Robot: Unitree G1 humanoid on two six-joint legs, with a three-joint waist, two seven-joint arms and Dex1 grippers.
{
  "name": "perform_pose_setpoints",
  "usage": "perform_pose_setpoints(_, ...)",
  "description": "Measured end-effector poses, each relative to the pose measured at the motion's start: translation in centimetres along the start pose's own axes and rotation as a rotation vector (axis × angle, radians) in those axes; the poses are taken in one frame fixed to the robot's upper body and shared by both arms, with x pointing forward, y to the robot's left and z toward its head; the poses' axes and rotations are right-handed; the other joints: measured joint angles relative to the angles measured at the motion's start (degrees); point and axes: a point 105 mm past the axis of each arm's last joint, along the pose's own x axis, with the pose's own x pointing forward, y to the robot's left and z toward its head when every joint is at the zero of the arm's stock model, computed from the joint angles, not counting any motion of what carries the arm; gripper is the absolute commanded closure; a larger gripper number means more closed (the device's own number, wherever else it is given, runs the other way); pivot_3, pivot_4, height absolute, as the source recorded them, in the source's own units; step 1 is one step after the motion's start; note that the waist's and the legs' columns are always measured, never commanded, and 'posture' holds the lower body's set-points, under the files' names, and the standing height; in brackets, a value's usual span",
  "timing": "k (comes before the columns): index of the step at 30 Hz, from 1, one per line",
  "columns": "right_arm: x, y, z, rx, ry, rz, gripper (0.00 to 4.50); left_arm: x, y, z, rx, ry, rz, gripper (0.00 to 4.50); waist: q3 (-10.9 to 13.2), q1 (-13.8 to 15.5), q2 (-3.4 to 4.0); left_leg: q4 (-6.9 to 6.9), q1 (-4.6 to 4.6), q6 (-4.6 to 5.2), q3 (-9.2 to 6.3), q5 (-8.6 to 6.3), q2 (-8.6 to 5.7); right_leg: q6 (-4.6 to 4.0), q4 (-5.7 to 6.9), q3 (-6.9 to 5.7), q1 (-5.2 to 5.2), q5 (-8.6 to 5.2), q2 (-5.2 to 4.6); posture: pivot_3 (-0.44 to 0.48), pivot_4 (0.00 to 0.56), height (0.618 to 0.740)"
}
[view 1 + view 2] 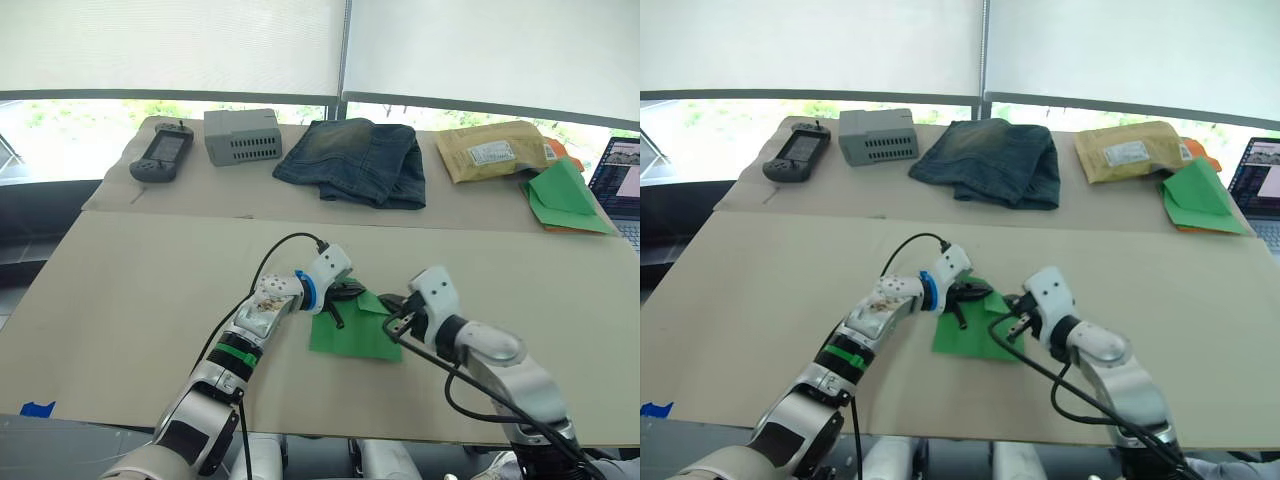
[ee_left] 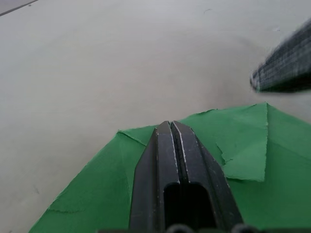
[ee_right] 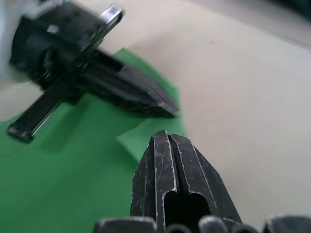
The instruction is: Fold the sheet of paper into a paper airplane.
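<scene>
- The sheet of paper [image 1: 350,335] lies flat on the near table [image 1: 130,290], between your two arms, partly folded: one corner flap [image 2: 245,150] is already turned over near its far edge.
- Left gripper [image 1: 348,292]: fingers pressed together, nothing between them, tip resting over the sheet's far-left part.
- Right gripper [image 1: 393,302]: also closed on nothing, tip at the sheet's far-right corner, just beside the folded flap.
- My read: you're in an early corner fold, using closed fingers as pressing tools.
- To do it well, pin the sheet with the left tip while the right one runs along the flap's edge to set the crease.
- Press flat, not with the point; thin paper will likely tear or skid.
- Keep the two tips close but apart; they're near enough to collide.
- Check the flap meets the centre line before hardening the crease.
- Ignore the green paper heap [image 1: 565,195] at far right beside the laptop [image 1: 620,180].
</scene>
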Motion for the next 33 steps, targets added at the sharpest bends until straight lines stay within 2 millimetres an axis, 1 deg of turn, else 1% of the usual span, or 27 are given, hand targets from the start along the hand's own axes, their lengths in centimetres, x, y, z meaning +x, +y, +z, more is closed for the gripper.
perform_pose_setpoints(2,0.5,0.2,-0.6,0.007,0.015,0.011,4.48,-0.3,0.1,0.0,0.001,0.004,0.007,4.5,0.0,-0.07,0.0,0.0,0.01,0.0,0.0,0.0,0.01,0.0,0.01,0.0,-0.01,0.0,0.0,0.0,0.15,0.74)
perform_pose_setpoints(5,1.0,0.3,-0.6,0.005,0.008,0.017,4.48,-0.7,0.3,0.0,-0.019,0.015,0.014,4.5,0.0,-0.45,0.0,0.0,0.04,0.0,-0.01,0.0,0.05,0.0,0.03,0.0,0.0,0.0,0.05,0.0,0.15,0.74)
perform_pose_setpoints(10,1.6,0.3,-0.5,-0.017,0.016,0.036,4.48,-2.6,0.6,0.1,-0.091,0.035,0.029,4.5,0.0,-1.26,0.0,0.0,0.06,0.0,-0.03,0.0,0.09,0.0,0.06,0.0,0.0,0.0,0.07,0.0,0.15,0.74)
perform_pose_setpoints(14,2.0,0.3,-0.5,-0.02,0.021,0.047,4.48,-4.4,1.8,1.7,-0.154,-0.017,0.085,4.5,0.0,-1.49,0.0,0.0,0.12,0.0,-0.05,0.0,0.09,0.0,0.07,0.0,0.04,0.0,0.07,0.0,0.15,0.74)
perform_pose_setpoints(17,2.3,0.5,-0.3,-0.026,0.024,0.067,4.48,-6.6,3.5,3.1,-0.244,-0.084,0.17,4.5,0.01,-1.86,-0.01,0.0,0.12,0.0,-0.05,0.0,0.16,0.0,0.1,0.0,0.01,0.0,0.13,0.0,0.15,0.74)
perform_pose_setpoints(19,2.4,0.6,-0.3,-0.024,0.024,0.073,4.5,-8.7,4.7,4.4,-0.279,-0.127,0.232,3.92,0.0,-1.89,-0.02,-0.03,0.17,0.0,-0.07,0.0,0.17,-0.01,0.12,0.0,0.03,0.0,0.15,0.0,0.15,0.74)
perform_pose_setpoints(20,2.5,0.6,-0.3,-0.022,0.024,0.073,4.5,-9.2,4.8,4.7,-0.287,-0.137,0.243,3.71,0.0,-1.89,-0.02,-0.04,0.19,0.0,-0.06,0.0,0.18,0.0,0.11,0.0,0.04,0.0,0.15,0.0,0.15,0.74)
perform_pose_setpoints(21,2.6,0.7,-0.3,-0.02,0.023,0.076,4.5,-9.9,5.0,4.8,-0.319,-0.149,0.258,3.37,0.0,-1.9,-0.03,-0.04,0.2,0.0,-0.05,0.0,0.18,-0.01,0.11,0.02,0.05,0.0,0.15,0.0,0.15,0.74)
perform_pose_setpoints(23,2.7,0.8,-0.3,-0.02,0.022,0.079,4.5,-10.9,5.1,4.7,-0.36,-0.158,0.282,2.65,-0.03,-1.95,-0.07,-0.05,0.24,-0.01,-0.03,0.0,0.19,-0.01,0.11,0.04,0.05,0.0,0.15,0.0,0.15,0.74)
perform_pose_setpoints(25,2.8,0.9,-0.2,-0.017,0.021,0.082,4.5,-11.7,5.0,3.5,-0.405,-0.135,0.31,2.02,-0.04,-2.04,-0.09,-0.12,0.33,-0.01,-0.01,0.0,0.19,-0.02,0.13,0.05,0.08,-0.01,0.15,0.0,0.15,0.74)
perform_pose_setpoints(27,2.9,0.9,-0.2,-0.016,0.021,0.083,4.5,-11.8,4.4,2.2,-0.451,-0.106,0.305,2.02,-0.04,-2.03,-0.1,-0.14,0.34,-0.01,-0.01,0.0,0.2,-0.05,0.14,0.05,0.07,-0.02,0.16,0.0,0.15,0.74)
perform_pose_setpoints(30,3.0,0.9,-0.2,-0.016,0.021,0.082,4.5,-11.2,3.4,0.9,-0.496,-0.07,0.28,2.02,-0.06,-1.96,-0.16,-0.14,0.35,-0.01,0.0,0.0,0.19,-0.06,0.14,0.06,0.09,-0.02,0.15,0.0,0.15,0.74)
perform_pose_setpoints(33,3.1,0.9,-0.1,-0.03,0.024,0.082,4.5,-10.4,3.1,0.7,-0.514,-0.066,0.278,2.02,-0.07,-1.96,-0.18,-0.14,0.37,-0.01,0.01,0.0,0.19,-0.08,0.14,0.07,0.09,-0.03,0.16,0.0,0.15,0.74)
